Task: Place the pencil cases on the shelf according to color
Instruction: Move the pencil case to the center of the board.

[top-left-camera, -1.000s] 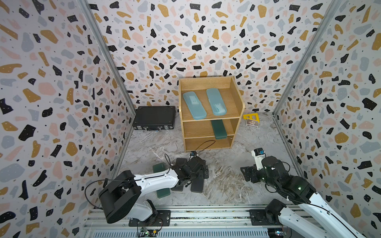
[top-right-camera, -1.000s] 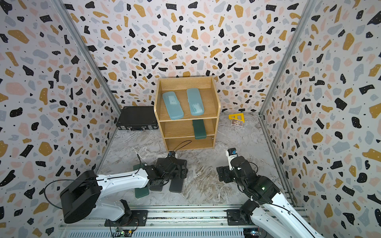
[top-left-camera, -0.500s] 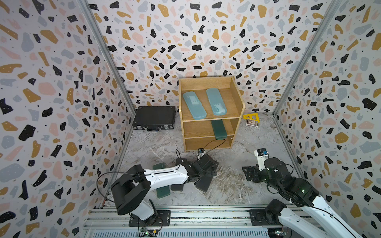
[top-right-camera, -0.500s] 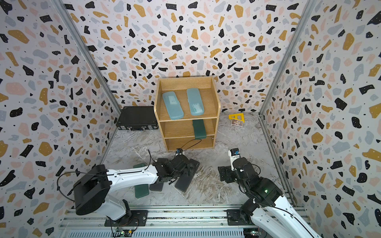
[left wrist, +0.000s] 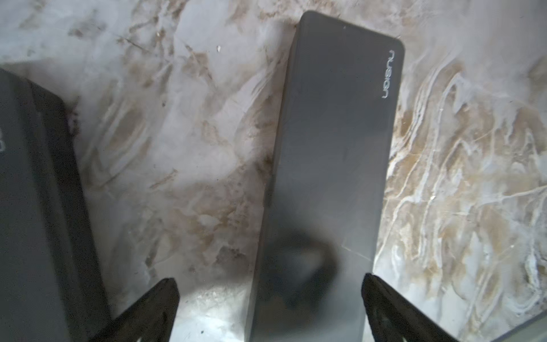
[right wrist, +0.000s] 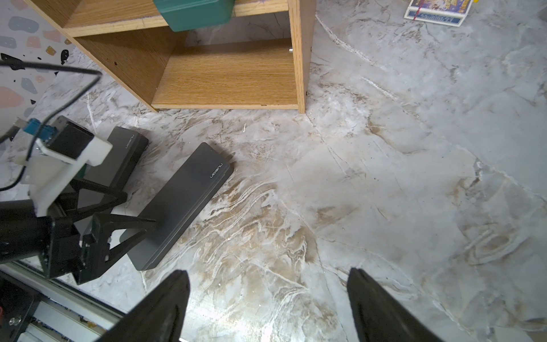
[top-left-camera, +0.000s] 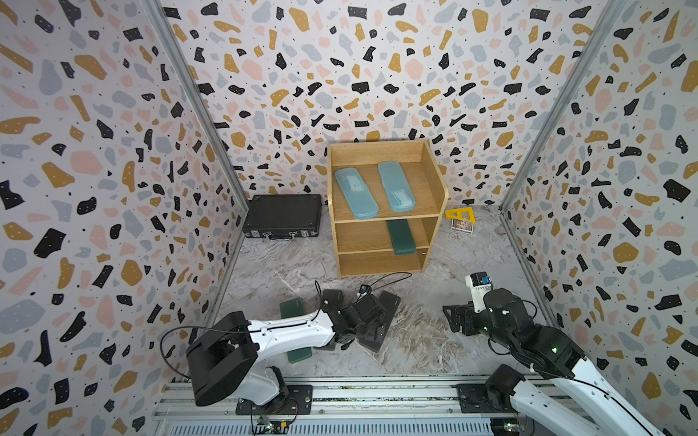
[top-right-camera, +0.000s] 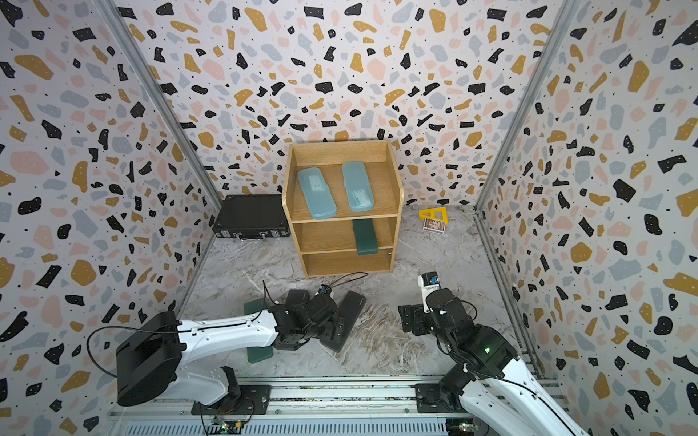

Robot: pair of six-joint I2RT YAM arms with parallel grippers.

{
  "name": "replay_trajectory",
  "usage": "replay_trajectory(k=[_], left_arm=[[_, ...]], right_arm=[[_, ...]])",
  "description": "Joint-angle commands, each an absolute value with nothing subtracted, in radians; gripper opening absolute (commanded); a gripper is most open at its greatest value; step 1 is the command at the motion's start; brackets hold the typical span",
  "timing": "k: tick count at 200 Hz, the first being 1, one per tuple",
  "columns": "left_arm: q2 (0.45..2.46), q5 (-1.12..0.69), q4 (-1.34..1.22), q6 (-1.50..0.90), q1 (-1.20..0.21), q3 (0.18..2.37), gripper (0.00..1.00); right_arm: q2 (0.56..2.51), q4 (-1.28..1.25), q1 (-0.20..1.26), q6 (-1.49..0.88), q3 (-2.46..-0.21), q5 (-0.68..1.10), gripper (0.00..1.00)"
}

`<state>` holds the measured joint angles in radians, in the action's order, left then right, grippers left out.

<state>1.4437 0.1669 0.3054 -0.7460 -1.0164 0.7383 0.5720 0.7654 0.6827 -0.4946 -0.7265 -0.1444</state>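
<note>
1. Pencil cases: one light-blue case (top-left-camera: 356, 193) and a second light-blue case (top-left-camera: 396, 186) lie side by side on the top tier of the shelf (top-left-camera: 435, 177).
2. One green case (top-left-camera: 402, 237) lies on the middle tier, and its front end sticks out over the edge.
3. The other green case (top-left-camera: 292, 307) lies on the bench (top-left-camera: 415, 339), partly under the left arm.
4. One black case (left wrist: 331, 148) and the other black case (right wrist: 124, 154) lie on the bench before the shelf, apart from each other.
5. Left jaws are spread wide. The near end of the first black case lies between them and is not clamped.
6. Right jaws are spread wide, with nothing between them, above bare bench.
</note>
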Motion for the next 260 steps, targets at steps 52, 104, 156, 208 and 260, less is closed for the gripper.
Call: replay_trajectory(k=[52, 104, 156, 208, 260], left_arm=[[1.567, 0.096, 0.126, -0.788, -1.115, 0.771, 1.0], [1.727, 0.117, -0.02, -0.946, -1.199, 0.877, 1.0], [1.626, 0.285, 0.32, -0.844, -1.203, 1.039, 1.0], [1.295, 0.6, 0.742, -0.845, -1.171, 0.93, 1.0], [1.08, 0.58, 0.804, -0.864, -0.94, 0.741, 1.0]], right_arm=[[0.553, 0.794, 0.68, -0.503, -0.719, -0.157, 0.89], [0.54, 0.797, 0.68, -0.507, -0.717, -0.161, 0.89], [0.527, 0.797, 0.68, -0.506, -0.717, -0.16, 0.9], [0.597, 0.742, 0.68, -0.499, -0.695, -0.098, 0.9], [0.604, 0.691, 0.68, -0.521, -0.655, -0.055, 0.95]])
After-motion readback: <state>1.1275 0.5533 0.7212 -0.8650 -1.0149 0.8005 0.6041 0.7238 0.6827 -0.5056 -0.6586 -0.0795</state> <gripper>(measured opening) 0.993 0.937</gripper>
